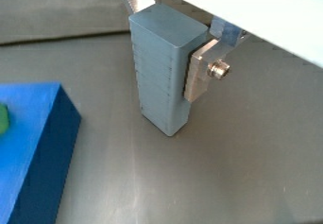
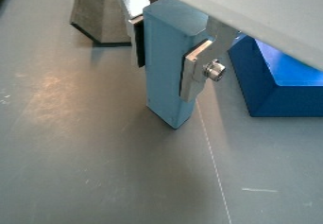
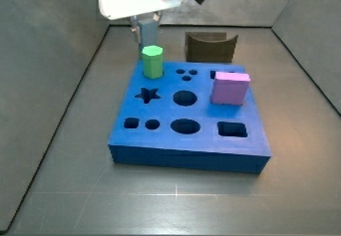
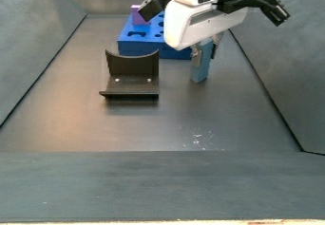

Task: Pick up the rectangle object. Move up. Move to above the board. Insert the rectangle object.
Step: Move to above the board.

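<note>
Gripper [image 2: 171,62] clamped on the rectangle object [image 2: 171,67] near its top, long axis vertical, base at or just off the floor, can't tell which. Board [image 2: 280,77] lies just beside it, so judged next move: straight up, then across over the board.

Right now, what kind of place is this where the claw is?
Probably a robot test bench: a grey walled floor, a blue board with shaped holes, and the claw closed on the rectangle object, which stands beside the board, near the fixture.
</note>
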